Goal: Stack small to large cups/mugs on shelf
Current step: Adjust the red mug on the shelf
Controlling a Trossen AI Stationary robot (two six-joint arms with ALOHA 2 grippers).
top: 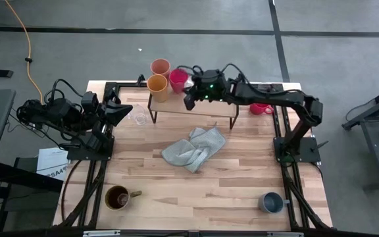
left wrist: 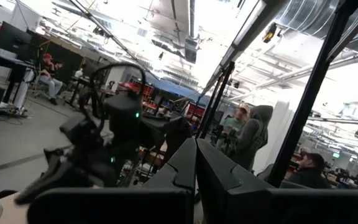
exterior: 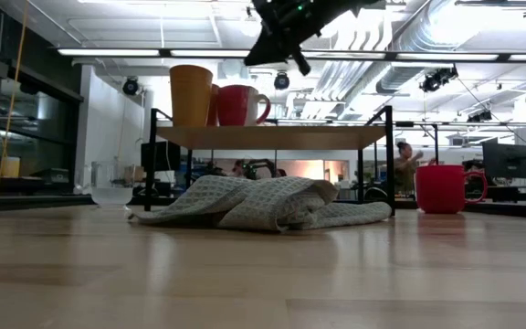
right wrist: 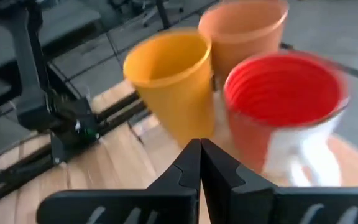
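The shelf (top: 196,105) (exterior: 272,136) stands at the table's far side. On its left end stand a yellow mug (top: 157,87) (right wrist: 173,81), a red mug (top: 178,79) (right wrist: 281,99) and a peach-orange tumbler (top: 160,67) (right wrist: 244,28) behind them. My right gripper (top: 189,102) (right wrist: 199,155) hovers shut above the shelf, just right of these cups, and touches nothing. My left gripper (top: 127,110) (left wrist: 196,158) is shut and empty at the table's left edge, beside a clear glass cup (top: 139,118). A second red mug (top: 262,108) (exterior: 441,189) stands on the table right of the shelf.
A crumpled grey cloth (top: 194,148) (exterior: 263,203) lies on the table in front of the shelf. A brown mug (top: 118,197) stands near the front left and a grey-blue mug (top: 271,202) near the front right. People sit in the room beyond.
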